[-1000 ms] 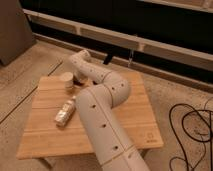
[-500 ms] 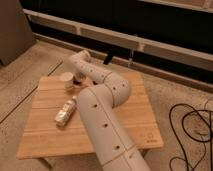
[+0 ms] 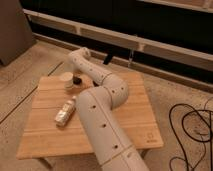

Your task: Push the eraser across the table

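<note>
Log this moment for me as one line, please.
gripper: jaws shut, down at far-left part of table, beside cup | bottle: lying on side, left half

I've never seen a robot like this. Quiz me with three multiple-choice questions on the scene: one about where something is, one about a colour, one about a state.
1. Where over the table is the gripper?
A. At the near right corner
B. At the far left part, beside the tan cup
C. At the middle of the near edge

2. What colour is the arm?
A. White
B. Red
C. Green

3. How does the bottle sit?
A. Standing upright
B. Lying on its side
C. Hanging off the edge

Answers:
1. B: the arm's dark tip ends right next to the cup.
2. A: every segment of the arm is white.
3. B: the bottle's length rests flat on the planks, well inside the edges.
</note>
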`<control>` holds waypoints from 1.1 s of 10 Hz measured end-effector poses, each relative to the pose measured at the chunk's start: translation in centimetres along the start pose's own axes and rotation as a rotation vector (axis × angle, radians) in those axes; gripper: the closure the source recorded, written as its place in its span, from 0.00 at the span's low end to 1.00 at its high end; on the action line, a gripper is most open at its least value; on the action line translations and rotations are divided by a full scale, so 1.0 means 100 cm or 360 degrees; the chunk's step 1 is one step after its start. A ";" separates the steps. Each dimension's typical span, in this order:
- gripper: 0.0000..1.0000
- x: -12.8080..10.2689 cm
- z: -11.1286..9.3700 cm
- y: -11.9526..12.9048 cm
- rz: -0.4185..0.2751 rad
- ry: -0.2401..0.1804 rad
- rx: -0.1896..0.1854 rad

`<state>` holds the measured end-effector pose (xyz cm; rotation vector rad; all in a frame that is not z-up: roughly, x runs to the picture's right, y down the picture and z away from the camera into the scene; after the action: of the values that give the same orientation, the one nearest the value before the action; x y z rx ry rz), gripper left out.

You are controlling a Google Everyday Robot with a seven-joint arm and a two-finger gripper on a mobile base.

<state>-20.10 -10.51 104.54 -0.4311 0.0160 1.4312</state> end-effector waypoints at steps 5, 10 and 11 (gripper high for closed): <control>1.00 0.056 0.017 0.000 0.0064 0.0218 0.0061; 1.00 0.037 0.014 -0.026 -0.0007 0.0166 0.0183; 1.00 0.027 0.009 -0.040 -0.0018 0.0132 0.0239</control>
<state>-16.07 -7.97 105.76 -0.3658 0.1861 1.3897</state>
